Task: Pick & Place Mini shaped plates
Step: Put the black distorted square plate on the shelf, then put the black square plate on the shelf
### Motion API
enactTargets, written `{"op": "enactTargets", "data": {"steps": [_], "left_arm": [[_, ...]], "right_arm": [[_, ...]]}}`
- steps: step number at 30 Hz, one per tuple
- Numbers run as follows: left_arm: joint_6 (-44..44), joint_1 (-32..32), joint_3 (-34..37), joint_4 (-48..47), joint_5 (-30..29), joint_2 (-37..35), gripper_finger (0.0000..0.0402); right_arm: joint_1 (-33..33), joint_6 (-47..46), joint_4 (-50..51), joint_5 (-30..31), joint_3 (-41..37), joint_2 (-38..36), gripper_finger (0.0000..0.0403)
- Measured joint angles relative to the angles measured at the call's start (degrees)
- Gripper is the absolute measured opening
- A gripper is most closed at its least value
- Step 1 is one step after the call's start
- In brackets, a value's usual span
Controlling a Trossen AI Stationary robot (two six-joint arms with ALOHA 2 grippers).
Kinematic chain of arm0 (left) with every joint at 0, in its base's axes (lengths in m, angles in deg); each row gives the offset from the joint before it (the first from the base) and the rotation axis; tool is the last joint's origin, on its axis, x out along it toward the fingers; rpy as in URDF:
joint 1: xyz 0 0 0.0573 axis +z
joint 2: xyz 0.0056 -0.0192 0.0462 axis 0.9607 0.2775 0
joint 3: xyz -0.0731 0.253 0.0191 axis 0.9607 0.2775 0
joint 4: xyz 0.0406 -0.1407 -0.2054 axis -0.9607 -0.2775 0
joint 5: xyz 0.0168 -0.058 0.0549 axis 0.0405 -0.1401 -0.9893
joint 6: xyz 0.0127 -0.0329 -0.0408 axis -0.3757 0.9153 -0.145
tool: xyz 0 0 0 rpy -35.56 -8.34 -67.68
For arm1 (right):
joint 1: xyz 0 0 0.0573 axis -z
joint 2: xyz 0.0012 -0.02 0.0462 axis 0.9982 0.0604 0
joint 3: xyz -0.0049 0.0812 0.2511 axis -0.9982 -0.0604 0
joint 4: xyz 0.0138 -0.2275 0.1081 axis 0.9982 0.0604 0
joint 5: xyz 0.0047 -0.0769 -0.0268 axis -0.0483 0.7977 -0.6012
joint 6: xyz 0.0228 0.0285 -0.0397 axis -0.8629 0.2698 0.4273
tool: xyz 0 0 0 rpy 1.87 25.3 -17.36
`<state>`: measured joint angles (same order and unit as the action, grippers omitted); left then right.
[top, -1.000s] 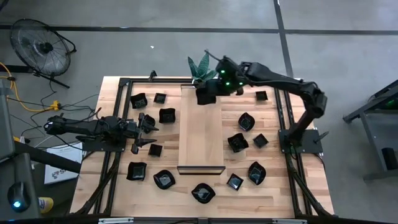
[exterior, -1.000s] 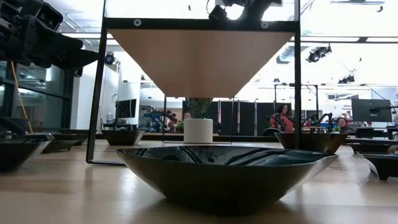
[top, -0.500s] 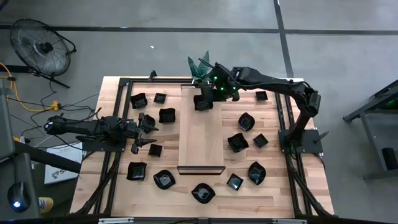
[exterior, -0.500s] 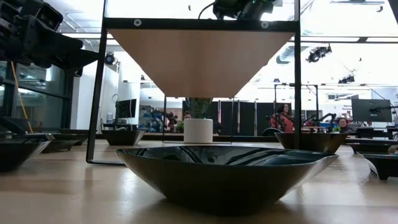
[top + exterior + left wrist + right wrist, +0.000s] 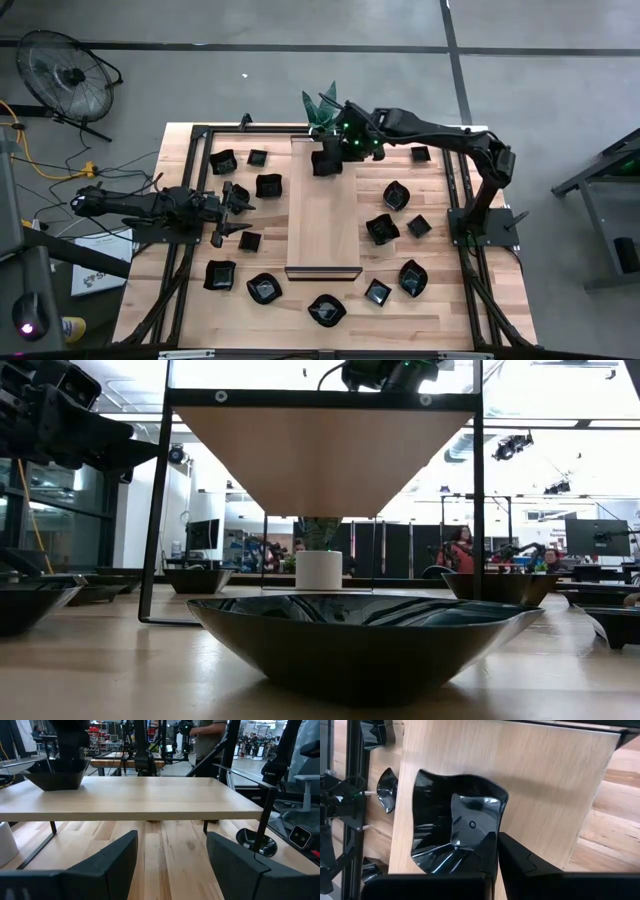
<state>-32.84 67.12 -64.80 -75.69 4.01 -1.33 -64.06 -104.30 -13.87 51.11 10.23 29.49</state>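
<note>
Several glossy black mini plates lie on the table on both sides of a long pale board [image 5: 323,225] that stands raised on legs. My right gripper [image 5: 331,158] is over the board's far end, just starting to open on one wavy-rimmed plate [image 5: 452,827]. That plate also shows in the left wrist view [image 5: 54,776], at the board's surface. My left gripper [image 5: 231,213] waits open near the table's left side, level, facing the board [image 5: 130,795]. One plate [image 5: 365,635] fills the foreground of the low view. My right gripper pinches the plate's raised rim [image 5: 496,834]. One finger [image 5: 487,851] is inside the dish and the other [image 5: 522,861] is outside it. The fingers come from above, slanting down. The plate sits level at the board's far end; I cannot tell whether its base touches the wood.
A potted plant [image 5: 322,105] stands just beyond the board's far end, close to the right arm. A black metal frame [image 5: 200,135] edges the table. Plates [image 5: 396,195] crowd both side strips. The board's middle and near end are bare wood.
My right gripper has lowered the plate over the board's far end, then has kept still for the last half second. It has just started to open on the plate.
</note>
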Motion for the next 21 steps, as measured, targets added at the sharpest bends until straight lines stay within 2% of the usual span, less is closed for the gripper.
{"op": "enactTargets", "data": {"steps": [8,12,15,21], "left_arm": [[0.0,0.0,0.0,0.0,0.0,0.0,0.0234],[0.0,0.0,0.0,0.0,0.0,0.0,0.0234],[0.0,0.0,0.0,0.0,0.0,0.0,0.0234],[0.0,0.0,0.0,0.0,0.0,0.0,0.0234]], "right_arm": [[0.0,0.2,0.0,-0.2,0.0,0.0,0.0051],[0.6,1.7,0.2,-2.3,0.1,0.0,0.0067],[1.5,2.9,0.4,-5.4,0.2,-0.5,0.0073],[2.0,7.0,1.5,-4.9,0.2,-2.8,0.0074]]}}
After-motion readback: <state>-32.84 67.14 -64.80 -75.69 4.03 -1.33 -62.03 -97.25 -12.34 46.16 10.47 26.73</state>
